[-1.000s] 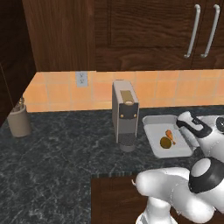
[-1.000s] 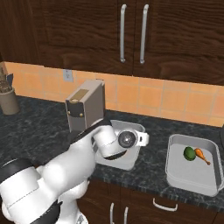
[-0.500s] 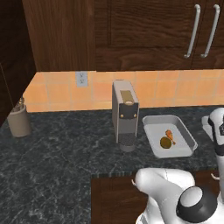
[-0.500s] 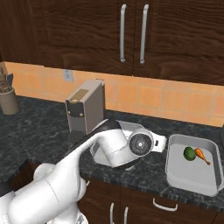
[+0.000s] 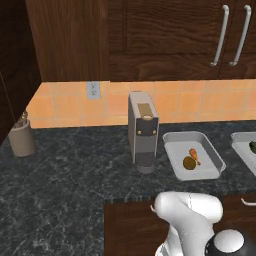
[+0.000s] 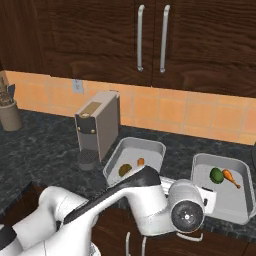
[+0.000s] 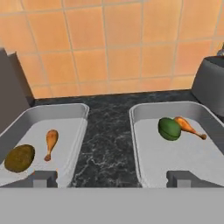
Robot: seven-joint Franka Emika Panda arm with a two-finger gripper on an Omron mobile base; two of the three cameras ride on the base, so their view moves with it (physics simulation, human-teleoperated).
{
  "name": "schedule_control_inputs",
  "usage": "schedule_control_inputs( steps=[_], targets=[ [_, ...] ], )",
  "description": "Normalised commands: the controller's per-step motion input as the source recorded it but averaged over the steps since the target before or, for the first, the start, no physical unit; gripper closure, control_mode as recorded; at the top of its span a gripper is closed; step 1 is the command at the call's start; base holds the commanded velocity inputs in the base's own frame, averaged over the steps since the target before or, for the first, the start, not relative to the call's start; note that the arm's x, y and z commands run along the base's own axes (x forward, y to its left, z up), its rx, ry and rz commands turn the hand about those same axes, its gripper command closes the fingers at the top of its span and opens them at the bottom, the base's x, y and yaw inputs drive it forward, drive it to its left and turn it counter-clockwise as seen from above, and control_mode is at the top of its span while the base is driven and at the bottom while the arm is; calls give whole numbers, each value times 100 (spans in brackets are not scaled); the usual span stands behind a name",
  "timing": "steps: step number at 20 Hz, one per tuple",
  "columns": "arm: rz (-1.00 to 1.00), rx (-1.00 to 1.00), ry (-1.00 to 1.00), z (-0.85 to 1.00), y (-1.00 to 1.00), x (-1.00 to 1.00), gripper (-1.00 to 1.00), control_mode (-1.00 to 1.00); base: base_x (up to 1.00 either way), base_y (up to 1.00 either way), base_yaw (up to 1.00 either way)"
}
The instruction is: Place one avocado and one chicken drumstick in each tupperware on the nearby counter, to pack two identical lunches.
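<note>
The worktop point(image 5: 70, 180) is black-grey marbled stone running along an orange tiled backsplash point(image 5: 185, 102), with dark brown wooden cabinets point(image 6: 200, 45) and long silver handles point(image 6: 140, 37) above it and a wall socket point(image 5: 93, 90) set into the tiles. A grey coffee machine point(image 5: 143, 131) stands upright near the middle of the worktop, and a beige utensil holder point(image 5: 22, 140) sits far off at its 9 o'clock. Two grey tupperware trays lie side by side but apart: the left tupperware point(image 7: 65, 114) just beside the coffee machine, the right tupperware point(image 7: 151, 111) at its 3 o'clock. In the left one a brownish avocado point(image 7: 19, 158) lies near an orange chicken drumstick point(image 7: 50, 142), not touching it. In the right one a green avocado point(image 7: 169, 128) touches a second drumstick point(image 7: 188, 126) at its 2 o'clock. In the hand view, the hand point(image 7: 112, 179) hangs over the near edge of the two trays, its dark fingertips point(image 7: 43, 178) spread wide with nothing between them. In the left base view the right tupperware is cut off by the picture's edge. A dark grey rounded object point(image 7: 210, 85) at the hand view's right edge is also cut off and hard to identify.
</note>
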Motion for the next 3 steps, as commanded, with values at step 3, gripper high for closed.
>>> schedule_control_inputs(
  steps=[3],
  targets=[
    [3,-8,0,-23,-38,-76,-100,-100,0,0,0]
  ],
)
